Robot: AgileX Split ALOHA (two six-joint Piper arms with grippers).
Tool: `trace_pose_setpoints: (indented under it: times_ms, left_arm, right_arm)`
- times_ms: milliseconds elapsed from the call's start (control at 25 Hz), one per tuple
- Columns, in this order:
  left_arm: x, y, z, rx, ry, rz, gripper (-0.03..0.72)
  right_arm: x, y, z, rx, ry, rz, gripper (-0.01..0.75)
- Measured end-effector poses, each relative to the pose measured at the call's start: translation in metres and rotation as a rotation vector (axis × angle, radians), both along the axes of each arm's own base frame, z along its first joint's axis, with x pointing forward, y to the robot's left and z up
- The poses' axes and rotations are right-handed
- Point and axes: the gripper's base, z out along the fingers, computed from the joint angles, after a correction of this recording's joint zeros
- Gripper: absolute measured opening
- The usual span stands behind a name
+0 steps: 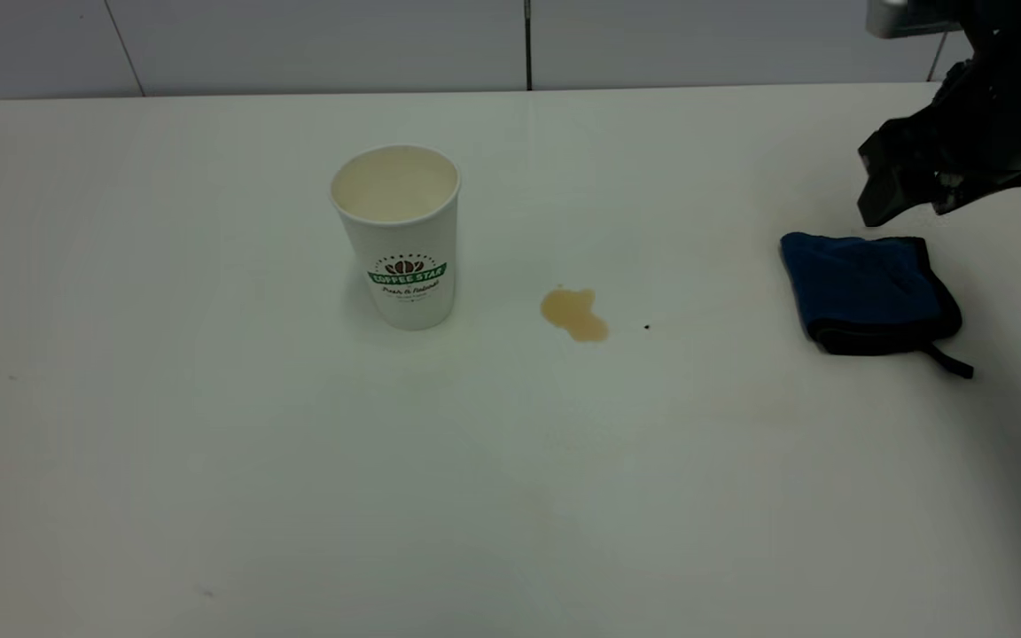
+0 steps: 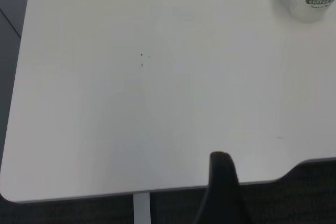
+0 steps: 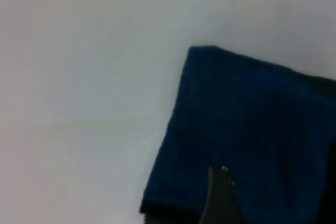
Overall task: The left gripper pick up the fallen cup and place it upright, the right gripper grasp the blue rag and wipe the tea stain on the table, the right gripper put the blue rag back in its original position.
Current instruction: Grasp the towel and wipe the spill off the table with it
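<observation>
Right gripper (image 1: 905, 197) poised just above blue rag (image 1: 869, 292), fingers wide open and holding nothing, rag folded flat on table (image 1: 209, 461) at 7 o'clock from fingertips, well right of tea stain (image 1: 574, 314); cup (image 1: 399, 236) upright.

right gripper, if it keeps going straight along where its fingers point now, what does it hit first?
Most likely the blue rag. The right gripper hangs just above the rag's far edge, fingers aimed down toward it, and the right wrist view shows the rag directly ahead. Depth is unclear, so it might meet the table right beside that edge instead.
</observation>
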Motion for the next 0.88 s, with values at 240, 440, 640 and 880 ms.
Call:
trace_pose_setpoints:
  times_ms: [240,440,640,880]
  left_arm:
    - [0.0,0.0,0.0,0.0,0.0,0.0,0.585]
    - [0.0,0.0,0.0,0.0,0.0,0.0,0.585]
    - [0.0,0.0,0.0,-0.001,0.0,0.001,0.585]
    - [0.0,0.0,0.0,-0.001,0.0,0.001,0.585]
  right_arm:
    - [0.022,-0.005,-0.041,-0.008,0.034,0.009,0.59]
    - [0.033,-0.004,-0.057,0.006,0.052,0.02,0.59]
    - [0.032,-0.004,-0.068,-0.001,0.07,0.032,0.58]
    - [0.033,0.0,-0.068,-0.006,0.081,0.064,0.149]
